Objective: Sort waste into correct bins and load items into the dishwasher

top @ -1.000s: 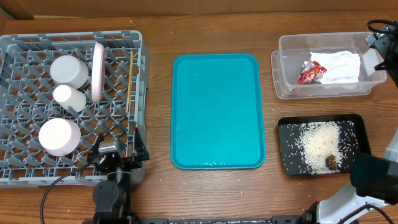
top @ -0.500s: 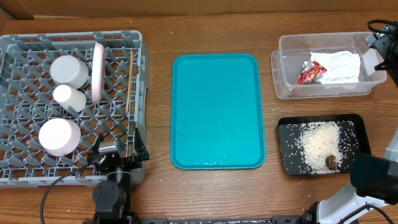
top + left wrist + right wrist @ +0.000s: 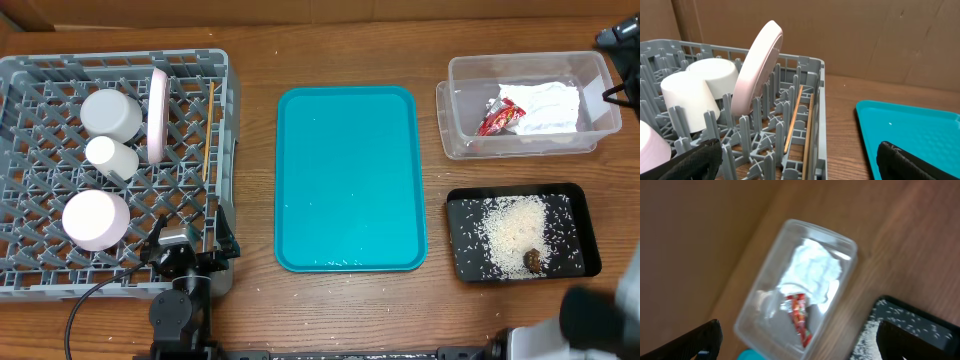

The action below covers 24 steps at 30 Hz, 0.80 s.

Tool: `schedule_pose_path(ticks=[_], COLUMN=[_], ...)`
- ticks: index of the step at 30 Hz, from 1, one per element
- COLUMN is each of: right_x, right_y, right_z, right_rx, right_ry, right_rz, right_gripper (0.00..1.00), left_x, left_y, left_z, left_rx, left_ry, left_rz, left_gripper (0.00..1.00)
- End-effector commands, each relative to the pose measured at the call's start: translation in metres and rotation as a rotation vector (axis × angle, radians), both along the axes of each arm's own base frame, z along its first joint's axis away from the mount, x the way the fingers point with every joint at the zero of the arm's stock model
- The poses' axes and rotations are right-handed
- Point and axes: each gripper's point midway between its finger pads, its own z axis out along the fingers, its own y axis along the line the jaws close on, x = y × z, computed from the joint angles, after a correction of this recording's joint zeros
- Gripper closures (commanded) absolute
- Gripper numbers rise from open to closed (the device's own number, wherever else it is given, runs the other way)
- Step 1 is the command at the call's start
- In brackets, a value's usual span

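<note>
Dish rack [image 3: 190, 75]: square, grey plastic, lattice floor with upright pegs and low walls, at the left of the wooden table [image 3: 250, 300].
- Plate [image 3: 157, 113]: round, smooth, pale pink, standing on edge between pegs and leaning slightly.
- Bowl [image 3: 110, 114]: white, upturned, just left of the plate. A second bowl [image 3: 95, 219] sits nearer the front edge.
- Cup [image 3: 110, 156]: small, white, between the two bowls.
- Chopsticks [image 3: 208, 130]: thin pale wood, lying along the rack's right wall.

Teal tray [image 3: 348, 180]: flat, glossy, with rounded corners, at mid-table.

Clear tub [image 3: 460, 70]: transparent plastic, rectangular, with rounded corners, at the far right.
- Wrapper [image 3: 499, 117]: red and white, crinkled.
- Napkin [image 3: 545, 105]: crumpled white paper, beside the wrapper.

Black tray [image 3: 452, 230]: shallow and shiny, in front of the tub.
- Rice [image 3: 515, 228]: loose white grains, heaped at the centre and scattered around it.
- Brown lump [image 3: 533, 260]: small, at the heap's near edge.

Left gripper [image 3: 800, 170]: low at the rack's front right corner, aimed across the rack. Its dark fingers [image 3: 690, 160] are spread wide with nothing between them.

Right gripper [image 3: 800, 347]: raised and angled down over the tub and the black tray's corner, in a blurred view. Its fingers are wide apart and empty.
</note>
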Motion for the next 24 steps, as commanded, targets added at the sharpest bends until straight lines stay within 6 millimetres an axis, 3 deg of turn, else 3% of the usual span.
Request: schedule_pose_path(ticks=[1,3,7,10,17,24], right_x=[-0.033,-0.049,-0.104,-0.139,-0.165,-0.157], right_y=[0.018,0.027,0.048,0.061,0.073,0.095], right_z=[0.025,0.019,-0.011,-0.023,-0.041,-0.074], right_rx=[-0.080,-0.084,-0.066,-0.055,-0.095,-0.162], right_ry=[-0.061,-0.061,0.005,-0.045,-0.220,-0.367], right_rz=[0.074,0.100,0.149,0.182,0.258,0.444], right_gripper=[0.00,0.00,0.00,0.00,0.00,0.00], left_x=[0.000,0.000,0.000,0.000,0.000,0.000], left_y=[-0.003,-0.003,-0.003,-0.003,-0.003,-0.003], left_z=[0.001,0.001,0.001,0.001,0.001,0.001], left_rx=[0.011,0.011,0.011,0.011,0.011,0.011], left_ry=[-0.008,-0.008,-0.008,-0.008,-0.008,-0.007], left_rz=[-0.013,-0.013,-0.013,-0.013,-0.013,-0.013], left_gripper=[0.00,0.00,0.00,0.00,0.00,0.00])
